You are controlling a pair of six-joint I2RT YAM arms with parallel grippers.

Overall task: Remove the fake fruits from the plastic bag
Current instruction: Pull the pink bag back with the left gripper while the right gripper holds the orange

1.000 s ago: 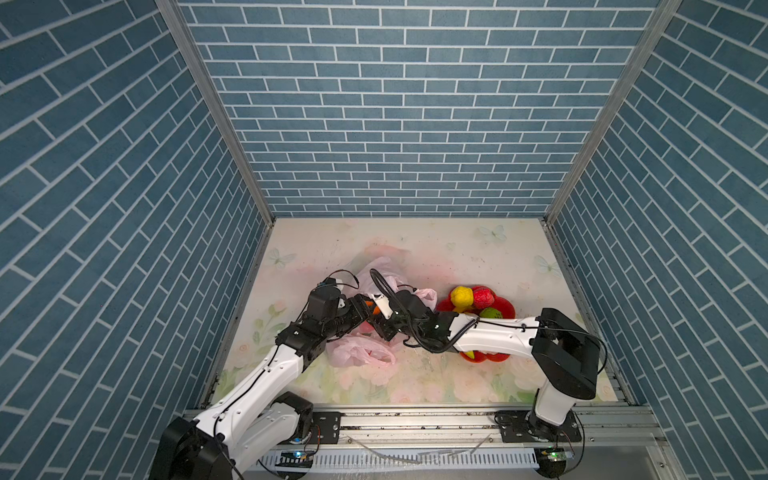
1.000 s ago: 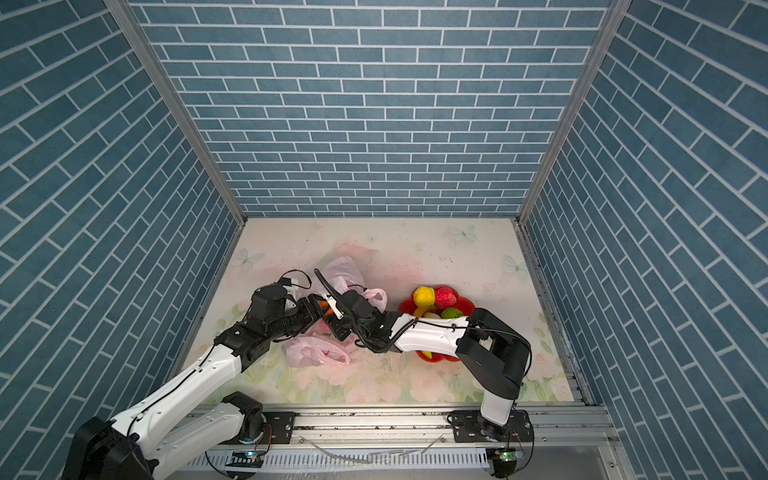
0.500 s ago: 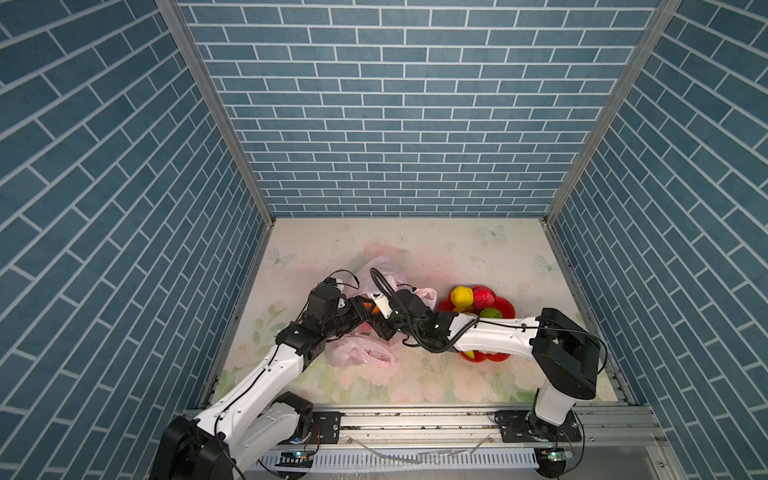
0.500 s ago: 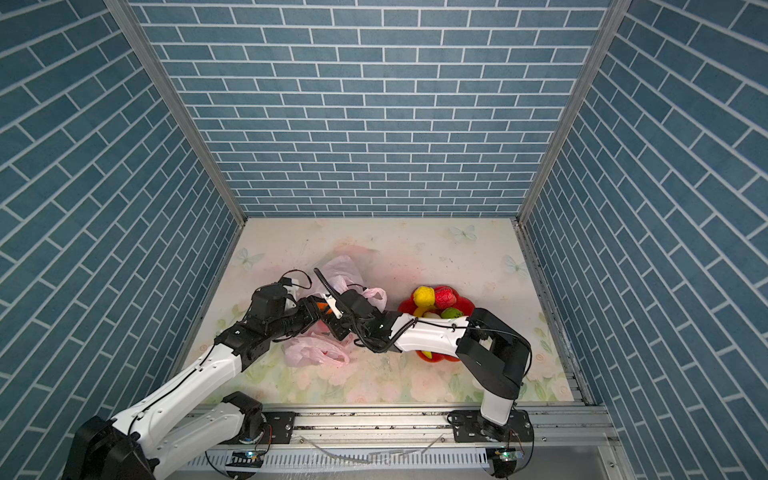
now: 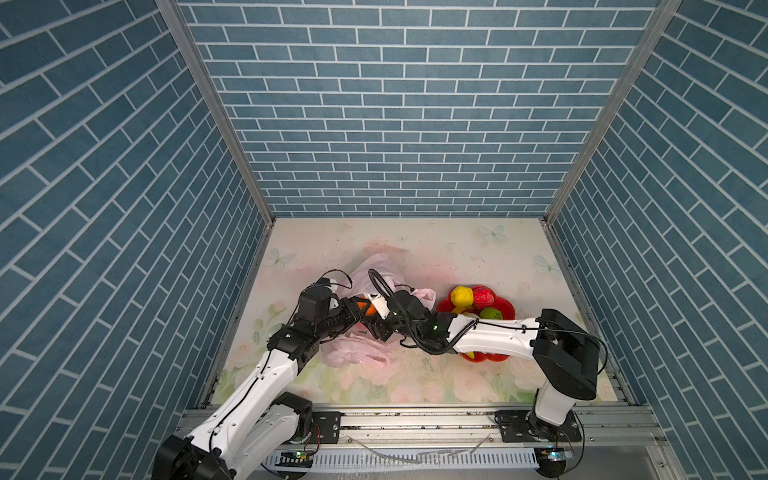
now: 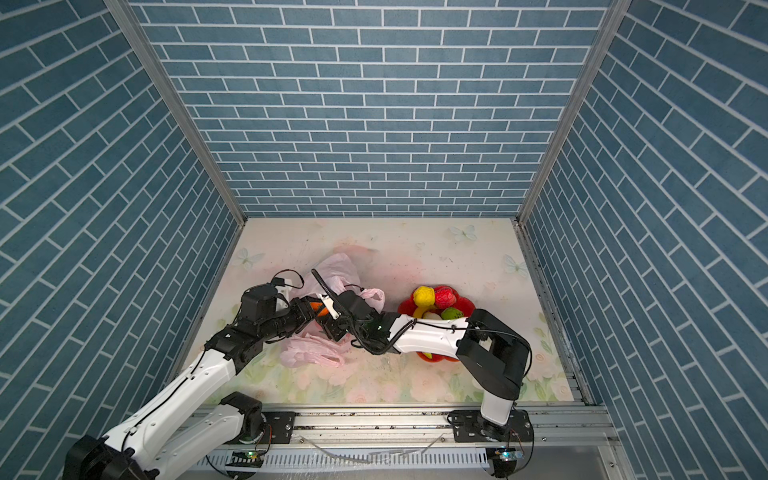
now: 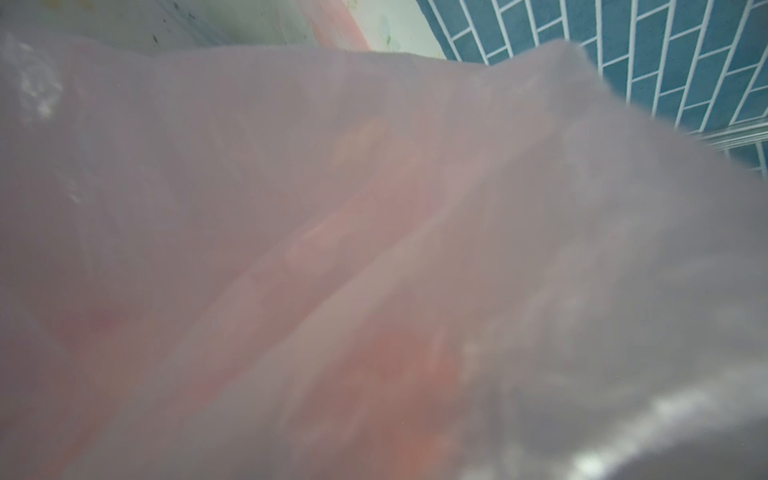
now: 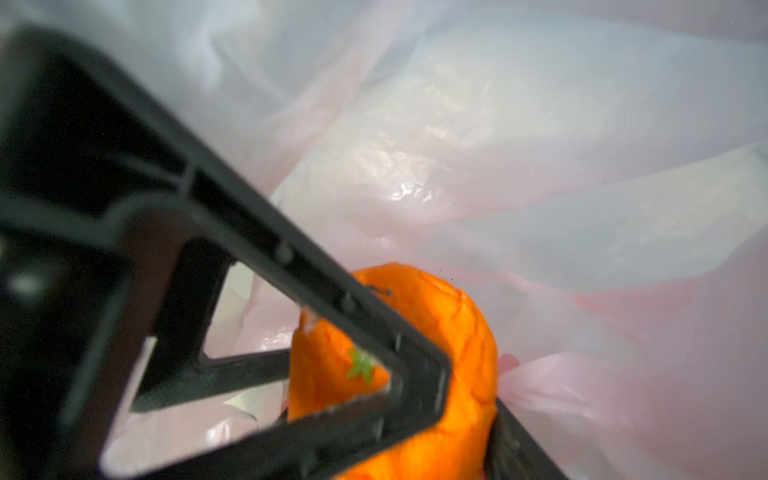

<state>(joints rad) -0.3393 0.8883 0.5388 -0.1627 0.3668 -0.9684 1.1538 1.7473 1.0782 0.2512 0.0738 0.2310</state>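
R: right gripper [image 8: 469,399] fingers around orange [image 8: 415,299] inside plastic bag [image 8: 457,145] | L: left gripper [image 5: 354,309] just beside orange, wrist view covered by bag, finger state can't tell

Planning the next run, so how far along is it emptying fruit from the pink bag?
Done: a lemon, red berry and green bumpy ball lie on the red plate. In hand: the orange sits inside the plastic bag between the right gripper's fingers, grip unclear; the left gripper is at the bag. Left: getting the orange out; whether more fruit hides in the bag cannot be seen.
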